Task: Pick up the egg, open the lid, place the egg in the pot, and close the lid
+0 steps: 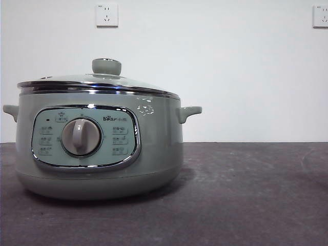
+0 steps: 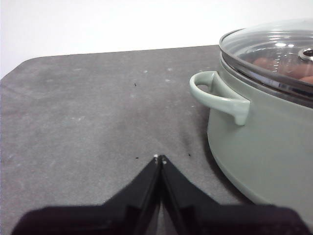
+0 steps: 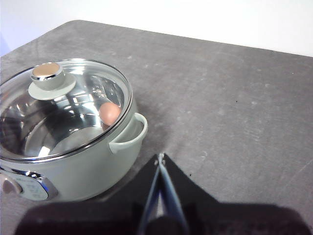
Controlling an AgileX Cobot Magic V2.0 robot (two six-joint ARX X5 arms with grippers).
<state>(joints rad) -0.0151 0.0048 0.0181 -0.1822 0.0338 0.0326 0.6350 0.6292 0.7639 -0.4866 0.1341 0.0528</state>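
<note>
The sage-green pot stands on the dark table at the left of the front view, its grey dial facing me. The glass lid with its green knob sits shut on the pot. Through the glass, the reddish-brown egg lies inside the pot near its wall. My left gripper is shut and empty, low over the table beside the pot's handle. My right gripper is shut and empty, beside the other handle.
Dark grey tabletop stretches to the right of the pot. A white wall with two sockets stands behind. The table's rounded far corner shows in the left wrist view.
</note>
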